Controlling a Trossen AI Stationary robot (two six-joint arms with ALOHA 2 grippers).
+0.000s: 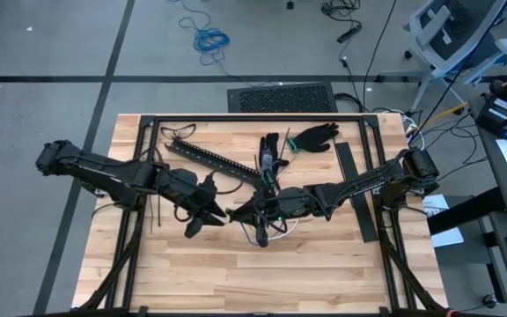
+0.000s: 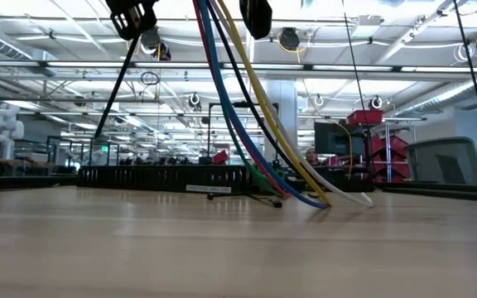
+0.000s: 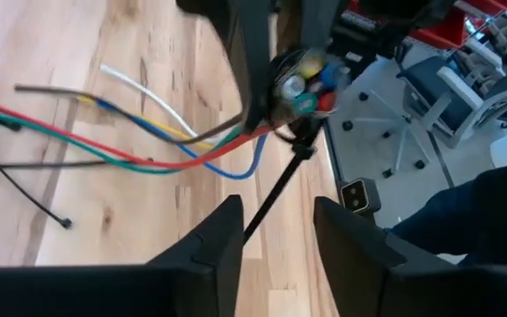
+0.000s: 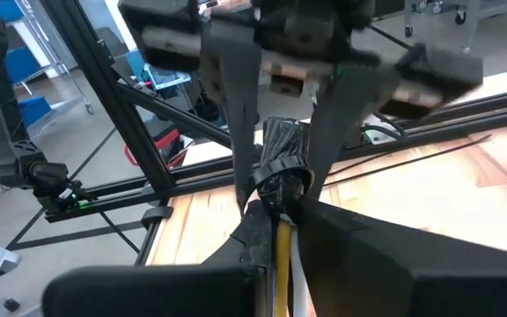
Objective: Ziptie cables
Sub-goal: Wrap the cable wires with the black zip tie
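The cables (image 3: 148, 158), white, red, green, blue and yellow wires, are lifted at one end, where my right gripper (image 4: 280, 211) is shut on them at the table's middle (image 1: 252, 210). Their other ends trail on the wood (image 2: 321, 197). A black ziptie (image 4: 280, 167) loops round the bundle just beyond the right fingers. Its thin tail (image 3: 275, 189) runs down through the gap of my left gripper (image 3: 275, 220), which is open just left of the bundle (image 1: 208, 216). Whether the tail touches a left finger cannot be told. My right gripper pinches the cable bundle between its two fingers, close behind the ziptie loop (image 4: 282, 231). It comes nearly level from the table's right. The cut cable ends (image 3: 306, 79) stick out past the fingers. That end is lifted clear, and the rest droops slack to the table.
A long black slotted rail (image 1: 214, 158) lies slanted at the far left. Black gloves (image 1: 313, 136) lie at the far edge, and a flat black strip (image 1: 356, 189) lies under the right arm. A black frame (image 1: 236, 117) borders the table. Bare wood (image 1: 253, 273) spreads along the near edge.
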